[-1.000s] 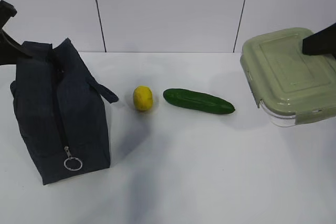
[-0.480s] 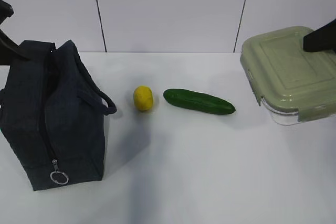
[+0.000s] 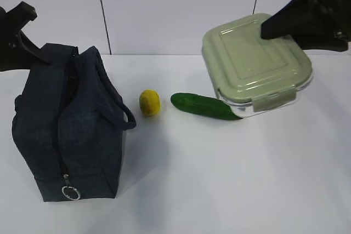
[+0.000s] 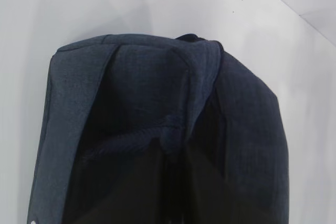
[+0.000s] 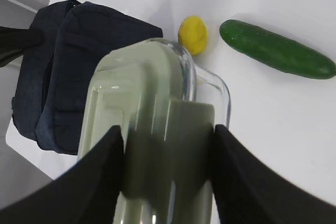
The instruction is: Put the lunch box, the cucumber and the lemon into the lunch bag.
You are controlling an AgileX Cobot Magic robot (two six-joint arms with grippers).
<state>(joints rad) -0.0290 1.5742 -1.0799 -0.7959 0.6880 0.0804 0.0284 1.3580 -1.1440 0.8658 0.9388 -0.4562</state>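
Observation:
My right gripper is shut on the lunch box, a clear container with a sage-green clip lid, and holds it tilted in the air above the right end of the cucumber. The lunch box fills the right wrist view between the fingers. The yellow lemon lies left of the cucumber. The navy lunch bag stands at the left with its ring pull low at the front. My left gripper is at the bag's top back edge, shut on the fabric.
A white table carries everything, with a pale panelled wall behind. In the right wrist view the lemon and the cucumber lie beyond the box, with the bag at the left.
The right gripper has carried the lunch box up and to the left, over the cucumber's end. The left gripper has shifted the bag rightward and turned it.

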